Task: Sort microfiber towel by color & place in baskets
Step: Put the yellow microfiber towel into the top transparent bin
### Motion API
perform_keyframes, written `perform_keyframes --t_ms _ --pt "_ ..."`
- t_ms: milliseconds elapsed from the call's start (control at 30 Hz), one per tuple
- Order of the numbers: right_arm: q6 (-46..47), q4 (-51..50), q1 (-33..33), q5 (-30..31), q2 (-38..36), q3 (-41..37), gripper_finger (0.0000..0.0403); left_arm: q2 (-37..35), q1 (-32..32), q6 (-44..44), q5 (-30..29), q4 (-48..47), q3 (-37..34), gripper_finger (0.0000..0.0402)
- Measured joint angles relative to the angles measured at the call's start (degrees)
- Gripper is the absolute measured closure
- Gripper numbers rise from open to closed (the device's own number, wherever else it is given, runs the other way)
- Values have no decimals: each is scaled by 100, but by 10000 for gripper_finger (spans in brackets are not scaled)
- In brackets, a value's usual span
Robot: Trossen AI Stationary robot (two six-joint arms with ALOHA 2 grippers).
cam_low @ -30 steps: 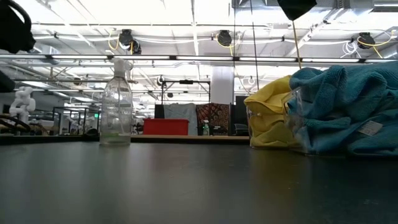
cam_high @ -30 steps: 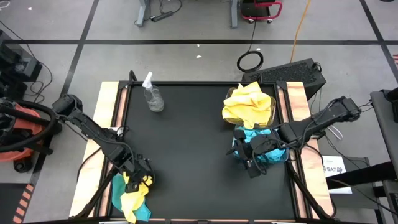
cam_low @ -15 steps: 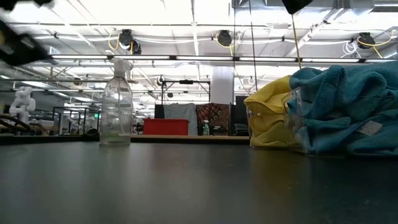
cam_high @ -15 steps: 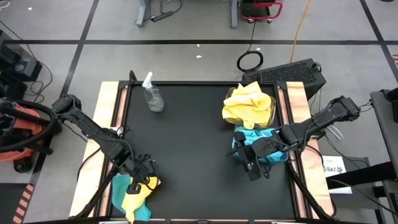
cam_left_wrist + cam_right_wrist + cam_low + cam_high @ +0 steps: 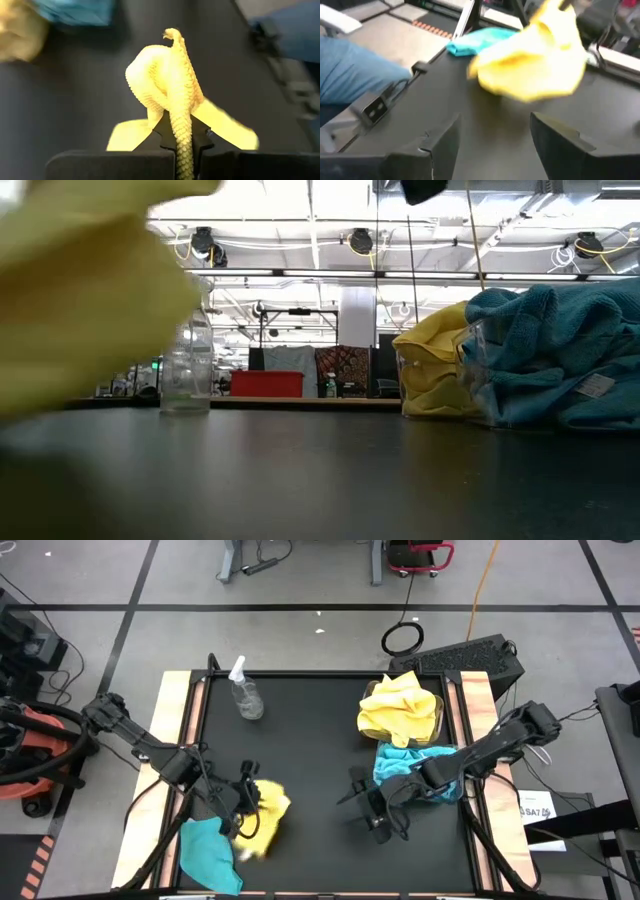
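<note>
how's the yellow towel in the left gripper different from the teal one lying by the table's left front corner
The yellow towel is pinched in the shut left gripper and hangs bunched above the mat; the teal towel lies loose and flat at the table's edge, touched by nothing. The yellow towel sits farther in toward the table's middle than the teal towel. Both are fuzzy cloths not yet in a basket.
</note>
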Motion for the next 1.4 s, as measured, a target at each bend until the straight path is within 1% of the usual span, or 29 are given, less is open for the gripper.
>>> perform_keyframes --t_ms 100,167,367,467,600,900,967,1033,1133,1200,1300,1400 --pt "-126 583 -61 5 314 1 172 2 162 374 -427 63 65 398" --pt "-135 843 -143 11 521 1 172 2 266 597 -585 212 65 398" --pt "-104 1803 -455 54 1076 1 172 2 549 1163 -672 749 65 398" --pt "-91 2329 -599 95 1337 1 172 2 660 1331 -675 872 65 398" --pt "-171 2728 -735 776 1532 1 172 4 750 1482 -364 1011 65 398" --pt "-272 3590 -976 747 1904 1 172 7 795 2014 10 1484 63 398" --pt "-299 3853 -1007 667 1973 1 172 7 837 2078 47 1526 63 398" --pt "-325 4161 -1042 442 2056 1 172 16 889 2176 167 1576 63 398" --pt "-327 4501 -1074 236 2175 1 172 149 978 2333 318 1784 63 398" --pt "-313 4643 -1102 43 2241 15 172 276 1026 2455 520 1881 54 398" --pt "-256 4525 -1149 -147 2246 90 172 513 1093 2632 756 2075 56 398" --pt "-220 4338 -1154 -140 2244 106 175 652 1121 2792 760 2172 52 398"
